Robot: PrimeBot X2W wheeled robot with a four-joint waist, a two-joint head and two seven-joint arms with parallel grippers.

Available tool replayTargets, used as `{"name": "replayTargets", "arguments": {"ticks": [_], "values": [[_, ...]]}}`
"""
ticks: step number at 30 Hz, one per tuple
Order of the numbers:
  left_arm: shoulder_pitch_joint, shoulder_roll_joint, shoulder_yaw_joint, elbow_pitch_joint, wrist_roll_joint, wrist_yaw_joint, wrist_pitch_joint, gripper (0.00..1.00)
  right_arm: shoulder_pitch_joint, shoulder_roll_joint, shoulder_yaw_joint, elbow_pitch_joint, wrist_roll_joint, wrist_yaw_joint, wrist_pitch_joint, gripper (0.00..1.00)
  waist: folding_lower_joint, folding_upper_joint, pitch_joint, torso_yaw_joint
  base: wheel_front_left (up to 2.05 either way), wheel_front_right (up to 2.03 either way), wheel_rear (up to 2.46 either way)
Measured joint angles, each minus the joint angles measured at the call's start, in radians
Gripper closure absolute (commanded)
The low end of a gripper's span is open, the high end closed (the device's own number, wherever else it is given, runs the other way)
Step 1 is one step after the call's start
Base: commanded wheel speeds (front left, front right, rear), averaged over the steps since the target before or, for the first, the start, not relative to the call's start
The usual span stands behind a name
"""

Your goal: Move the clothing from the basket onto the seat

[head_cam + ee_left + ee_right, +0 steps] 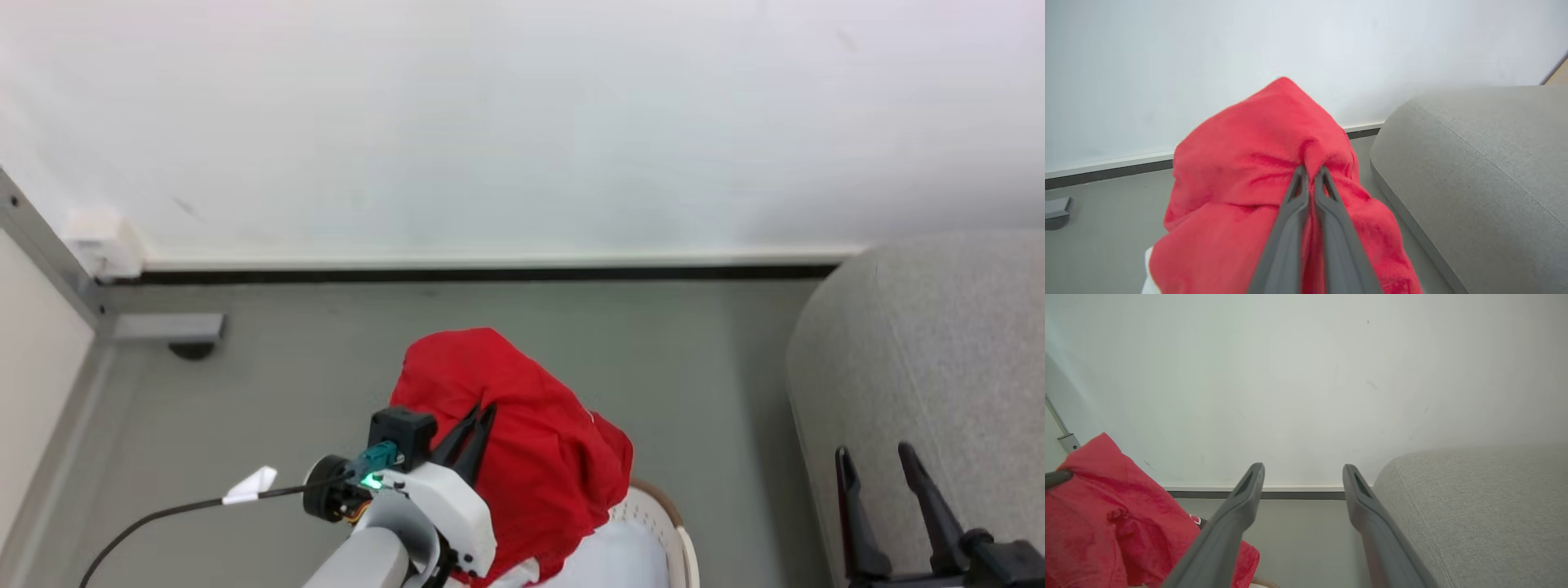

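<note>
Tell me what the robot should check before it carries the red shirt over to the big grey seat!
1. Grip: ok. The left gripper is shut on a fold of the red garment.
2. Garment free of the basket: cannot tell. In the head view its lower end hangs over the rim.
3. Way across: ok. Only bare floor lies between the basket and the seat.
4. Landing spot: ok. The part of the seat in view has nothing lying on it.
5. Right gripper: ok. It is open, holds nothing and is apart from the garment.
6. Other clothing snagged underneath: cannot tell. The red cloth hides most of the basket.
</note>
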Motion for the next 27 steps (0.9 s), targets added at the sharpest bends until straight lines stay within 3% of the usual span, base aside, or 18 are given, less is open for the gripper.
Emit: {"name": "replayTargets", "arguments": {"ticks": [13,22,27], "values": [[0.085,0.099,0.007,-0.398,-0.016,0.07,0.166,1.0,0.046,0.0,0.012,0.009,-0.008,0.0,0.0,0.0,0.0001,0.0001,-0.119,0.002,0.0,0.0,0.0],[0.121,0.131,0.009,-0.502,-0.023,0.095,0.209,1.0,0.052,-0.001,0.05,0.009,-0.022,0.0,0.0,0.0,0.0003,0.0001,-0.125,-0.02,0.0,0.0,0.0],[0.123,0.132,0.002,-0.522,-0.024,0.096,0.216,1.0,0.04,-0.036,0.089,0.009,-0.013,0.0,0.0,0.0,0.0003,0.0001,-0.125,-0.026,0.0,0.0,0.0]]}}
